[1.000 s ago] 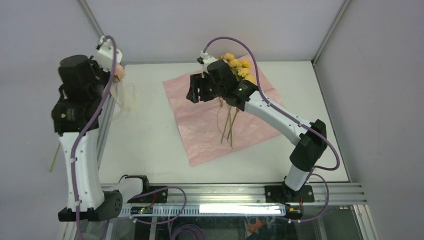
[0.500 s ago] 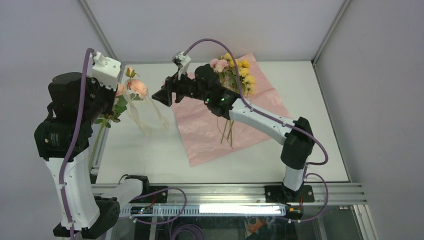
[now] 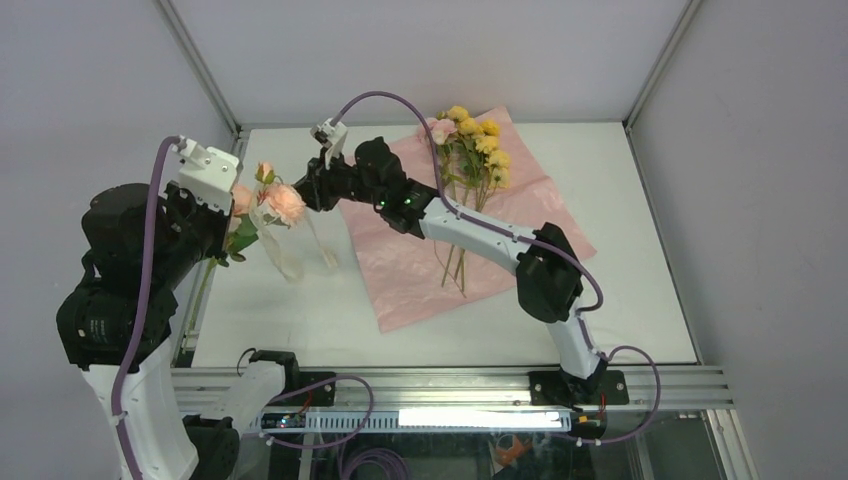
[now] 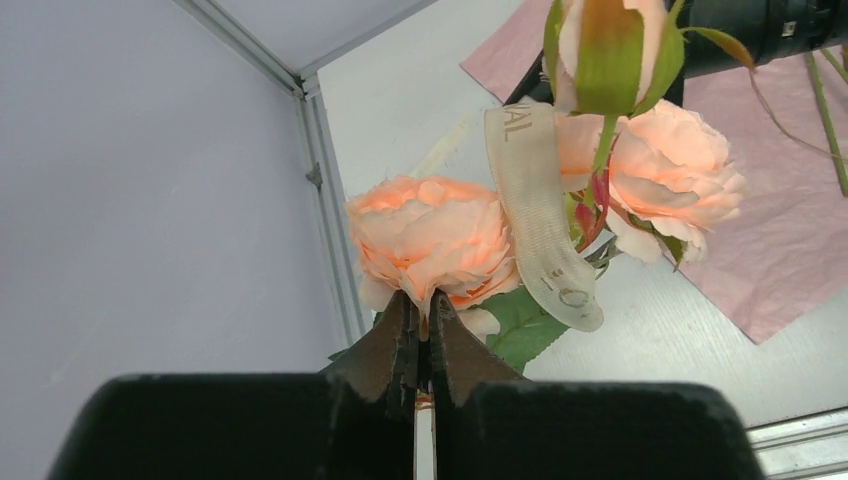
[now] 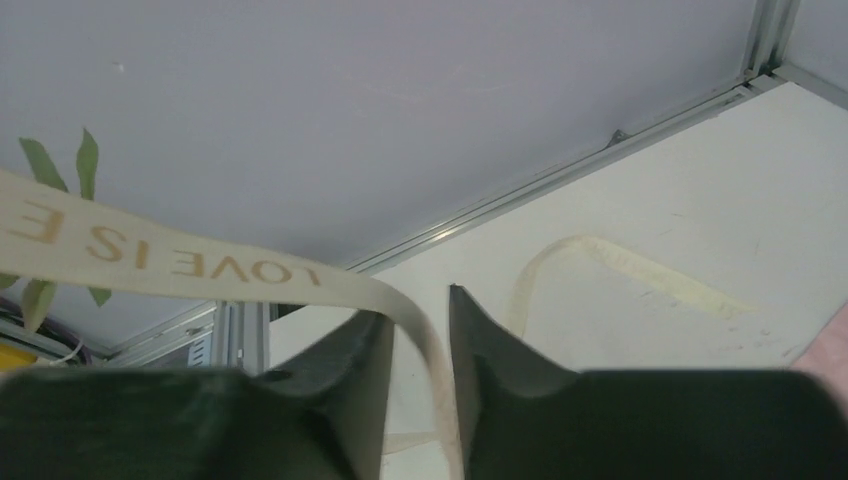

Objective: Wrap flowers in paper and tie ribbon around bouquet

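While the left gripper (image 4: 421,305) is clamped on the peach roses (image 4: 430,240) above the table's (image 3: 300,310) left side, the right gripper's (image 5: 415,305) nearly closed jaws merely straddle their draped ribbon (image 5: 200,265), so a pull could slip it.

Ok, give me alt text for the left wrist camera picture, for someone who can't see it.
The left end effector, shut, pinches a bunch of peach flowers just under one bloom; a second bloom and a bud rise beside it. A cream ribbon drapes over them. Behind are a white table and pink paper.
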`<state>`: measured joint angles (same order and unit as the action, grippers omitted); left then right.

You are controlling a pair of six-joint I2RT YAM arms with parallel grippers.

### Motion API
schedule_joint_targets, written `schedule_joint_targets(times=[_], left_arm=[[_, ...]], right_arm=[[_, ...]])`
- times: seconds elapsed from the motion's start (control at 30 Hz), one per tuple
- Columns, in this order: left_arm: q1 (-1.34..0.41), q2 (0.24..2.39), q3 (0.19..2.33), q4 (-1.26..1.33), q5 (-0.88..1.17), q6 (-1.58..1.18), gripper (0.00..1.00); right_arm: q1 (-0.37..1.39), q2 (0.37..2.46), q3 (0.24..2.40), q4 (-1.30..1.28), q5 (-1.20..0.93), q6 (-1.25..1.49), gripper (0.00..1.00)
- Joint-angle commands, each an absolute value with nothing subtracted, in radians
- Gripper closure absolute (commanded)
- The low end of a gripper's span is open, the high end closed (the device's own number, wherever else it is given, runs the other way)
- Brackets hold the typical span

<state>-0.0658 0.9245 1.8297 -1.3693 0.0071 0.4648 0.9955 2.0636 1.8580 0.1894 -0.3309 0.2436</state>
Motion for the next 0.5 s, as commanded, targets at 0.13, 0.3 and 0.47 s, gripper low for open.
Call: schedule_joint_targets(times=[0.13,0.3,0.47], left_arm=[[-0.067,0.887,1.577,-1.249,-0.194,0.654,1.0],[0.114,0.893,1.206,-0.874,-0.44,0.884,1.0],[0.216,1.053,1.317,-0.81,-0.462,0.756,1.0]], right_arm=[[0.946,2.002,1.933,0.281,-0.108,0.355,1.0],[0.912,1.857,1.837,0.32,-0.101,0.315,1.0],[0.931,1.767,1.653,0.414,-0.172,0.355,1.0]])
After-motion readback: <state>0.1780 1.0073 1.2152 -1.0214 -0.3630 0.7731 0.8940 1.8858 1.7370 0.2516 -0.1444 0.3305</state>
